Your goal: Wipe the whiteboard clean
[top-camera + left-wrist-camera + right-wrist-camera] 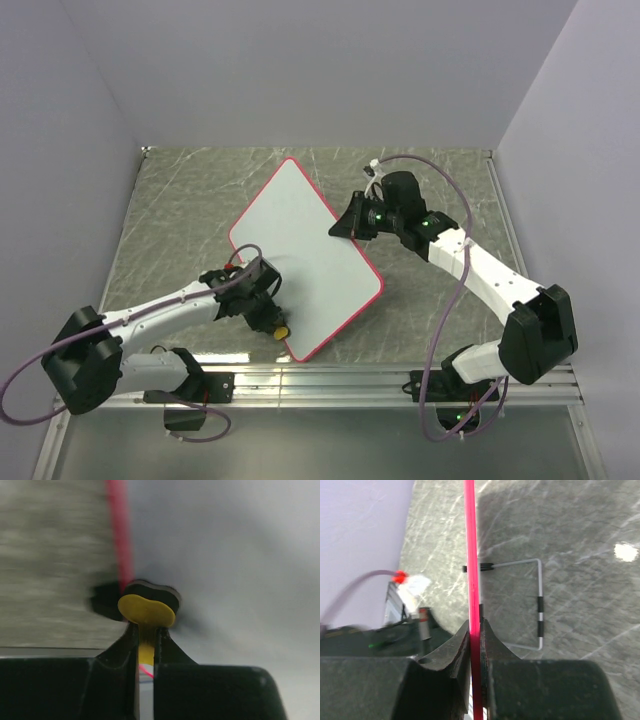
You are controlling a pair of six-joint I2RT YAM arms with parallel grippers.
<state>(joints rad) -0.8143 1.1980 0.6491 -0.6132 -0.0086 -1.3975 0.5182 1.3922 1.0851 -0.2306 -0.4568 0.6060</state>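
The whiteboard (300, 255) is a white board with a red rim, turned like a diamond and held tilted over the grey table, its right edge raised; its face shows no marks in the top view. My right gripper (345, 228) is shut on the board's right edge; in the right wrist view the red rim (470, 555) runs edge-on between the fingers (455, 647). My left gripper (270, 318) is shut on the yellow-and-black eraser (281, 331), which presses on the board near its lower left edge. In the left wrist view the eraser (147, 607) sits beside the red rim (119, 530).
A wire stand (537, 605) of the board shows beneath it in the right wrist view. Grey walls enclose the table on three sides. A metal rail (330, 380) runs along the near edge by the arm bases.
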